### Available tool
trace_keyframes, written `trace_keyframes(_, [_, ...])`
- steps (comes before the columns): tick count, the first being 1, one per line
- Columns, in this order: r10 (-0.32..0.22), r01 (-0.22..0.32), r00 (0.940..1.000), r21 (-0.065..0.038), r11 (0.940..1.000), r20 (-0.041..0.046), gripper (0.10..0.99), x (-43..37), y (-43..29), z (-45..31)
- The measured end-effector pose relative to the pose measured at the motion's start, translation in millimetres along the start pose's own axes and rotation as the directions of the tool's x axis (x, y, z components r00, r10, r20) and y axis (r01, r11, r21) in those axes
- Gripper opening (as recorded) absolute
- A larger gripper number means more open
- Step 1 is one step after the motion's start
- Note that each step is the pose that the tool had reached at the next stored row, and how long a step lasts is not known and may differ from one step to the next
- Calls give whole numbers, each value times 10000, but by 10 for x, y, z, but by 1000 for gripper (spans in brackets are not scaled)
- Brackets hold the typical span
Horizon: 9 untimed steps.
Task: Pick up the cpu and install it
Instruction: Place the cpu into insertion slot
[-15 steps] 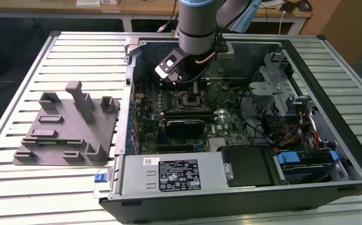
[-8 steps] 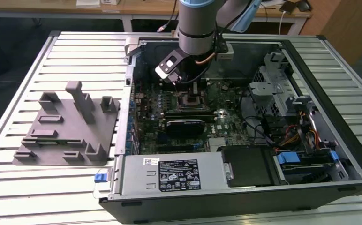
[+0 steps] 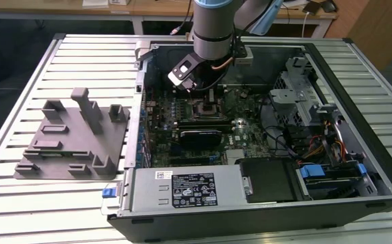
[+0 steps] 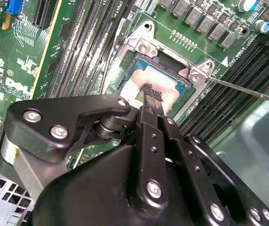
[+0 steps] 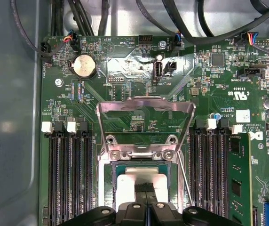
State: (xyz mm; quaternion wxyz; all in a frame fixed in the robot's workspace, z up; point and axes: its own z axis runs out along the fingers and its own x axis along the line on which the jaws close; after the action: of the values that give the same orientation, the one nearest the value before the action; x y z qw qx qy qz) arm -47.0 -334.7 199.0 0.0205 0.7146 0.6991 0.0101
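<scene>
Cpu (image 4: 165, 84) within socket frame (image 4: 146, 47), edges snug, fingers (image 4: 151, 94) on its top

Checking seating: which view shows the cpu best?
The first wrist view: it looks straight down on the cpu in the socket. The second wrist view shows it slanted, behind the gripper; in the exterior view it is too small.

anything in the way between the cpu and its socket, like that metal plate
Nothing visible does. The cpu already lies inside the socket frame, under the gripper. The metal load plate is swung open, lying back, clear of the cpu.
</scene>
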Motion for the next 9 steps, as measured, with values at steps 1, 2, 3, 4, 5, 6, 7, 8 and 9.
trace_keyframes(1, [1, -1, 10000, -4, 10000, -5, 106, 1, 1, -4])
trace_keyframes(2, [1, -1, 10000, -2, 10000, -4, 106, 1, 1, -12])
trace_keyframes(3, [0, 0, 10000, 0, 10000, 1, 106, 0, 1, -25])
trace_keyframes(4, [1, -1, 10000, 1, 10000, 2, 106, -1, 2, -42])
trace_keyframes(5, [0, 0, 10000, 0, 10000, 0, 106, -1, 2, -60])
trace_keyframes(6, [1, -1, 10000, 1, 10000, 1, 106, -1, 3, -83])
trace_keyframes(7, [1, -1, 10000, 2, 10000, 3, 106, -2, 4, -105])
trace_keyframes(8, [1, -1, 10000, 2, 10000, 2, 106, -2, 5, -128])
trace_keyframes(9, [0, 0, 10000, 2, 10000, 2, 106, -2, 6, -150])
